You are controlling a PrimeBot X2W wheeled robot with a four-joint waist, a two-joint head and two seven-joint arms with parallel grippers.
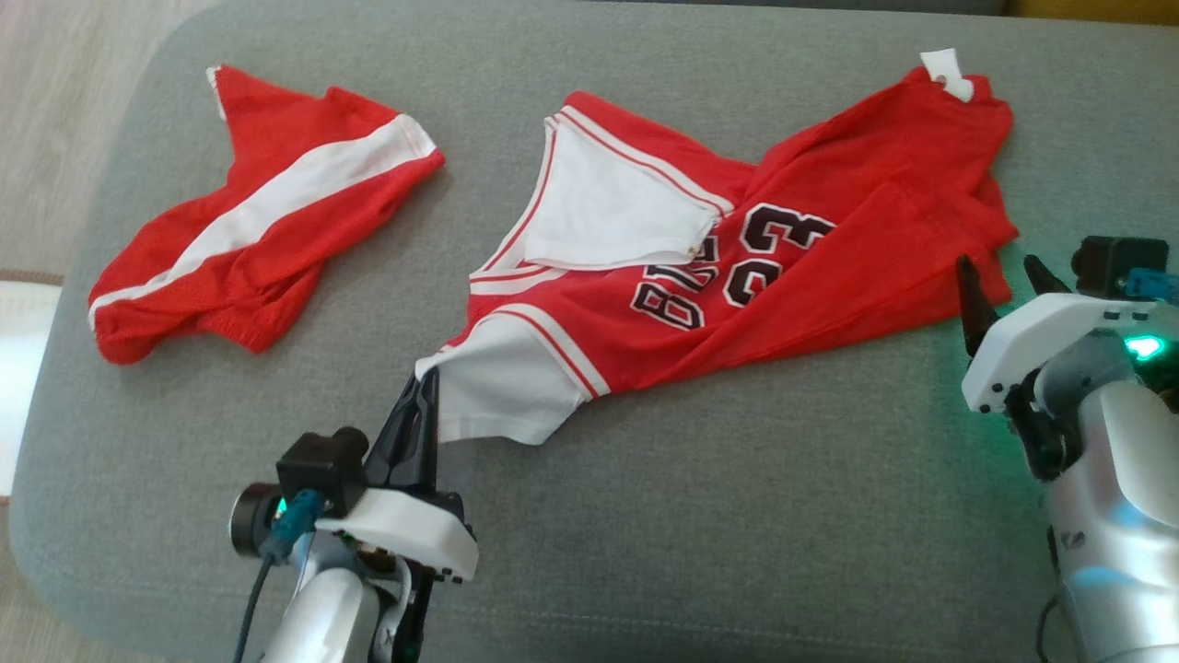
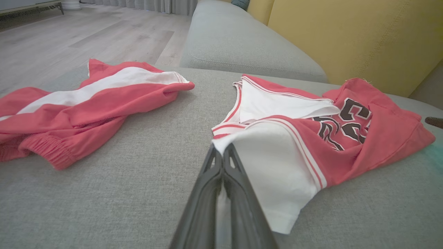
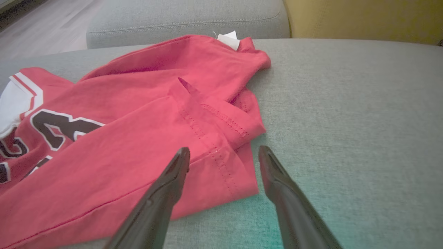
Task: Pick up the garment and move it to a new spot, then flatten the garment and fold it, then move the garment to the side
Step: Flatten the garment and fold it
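The garment (image 1: 811,230) is a red jersey with white sleeves and a dark number on it, lying crumpled across the grey cushion (image 1: 737,479). My left gripper (image 1: 426,378) is shut on the corner of the near white sleeve, and the left wrist view shows its fingertips (image 2: 221,150) pinching that corner of the garment (image 2: 380,131). My right gripper (image 1: 999,267) stands open at the garment's right end. In the right wrist view its two fingers straddle the red hem corner (image 3: 238,173) of the garment (image 3: 138,138), the gripper (image 3: 224,150) just above the cloth.
Red shorts (image 1: 258,239) with a white stripe lie at the cushion's left, also in the left wrist view (image 2: 86,100). A yellow backrest (image 2: 346,34) rises behind the seat. Wooden floor (image 1: 55,110) lies beyond the left edge. Bare grey cushion stretches along the front.
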